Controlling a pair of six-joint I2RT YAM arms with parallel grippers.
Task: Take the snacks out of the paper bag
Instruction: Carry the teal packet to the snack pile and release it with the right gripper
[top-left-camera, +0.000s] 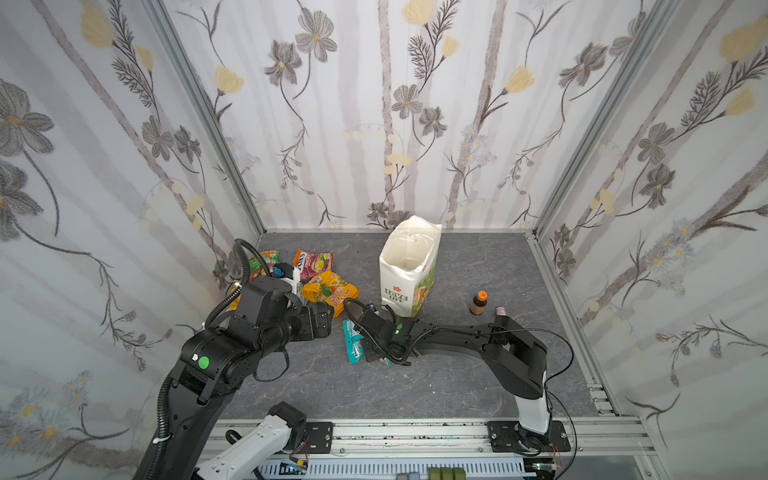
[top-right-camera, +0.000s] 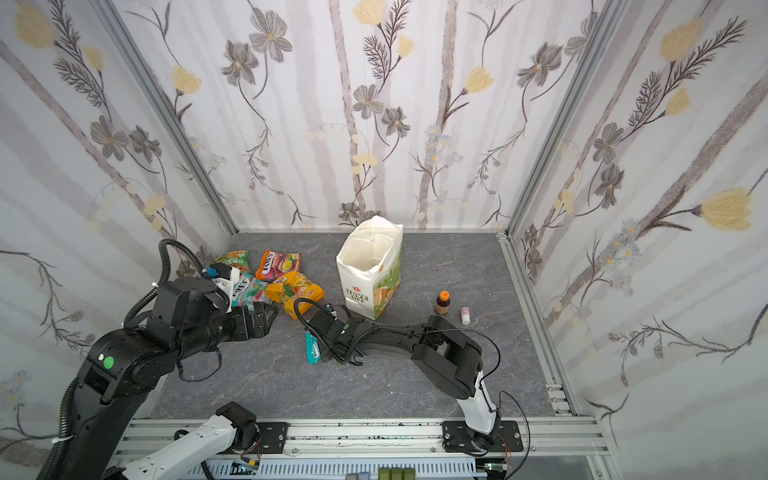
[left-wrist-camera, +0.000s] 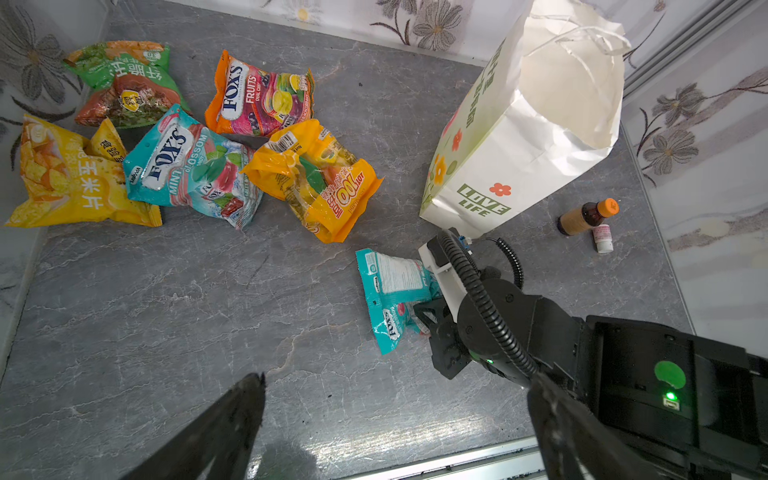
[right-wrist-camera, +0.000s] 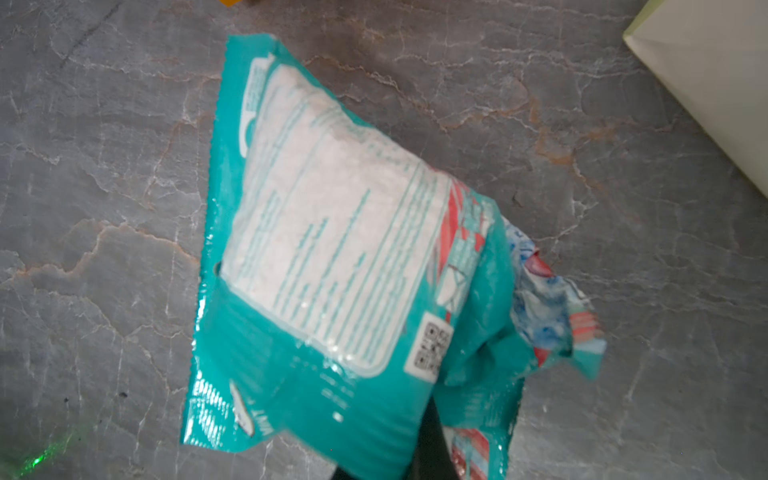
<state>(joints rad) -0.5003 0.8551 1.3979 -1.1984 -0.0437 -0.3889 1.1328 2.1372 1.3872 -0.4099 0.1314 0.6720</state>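
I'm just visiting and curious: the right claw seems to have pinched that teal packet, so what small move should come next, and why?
Probably carry it over to the other packets and let go. The right gripper is shut on an edge of the teal packet, which sits beside the paper bag, apart from that pile.

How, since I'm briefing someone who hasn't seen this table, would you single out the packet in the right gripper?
Find the tall white paper bag on the grey table. Just in front of it the right gripper is shut on a teal packet, apart from the snack pile. It alone shows its white printed back.
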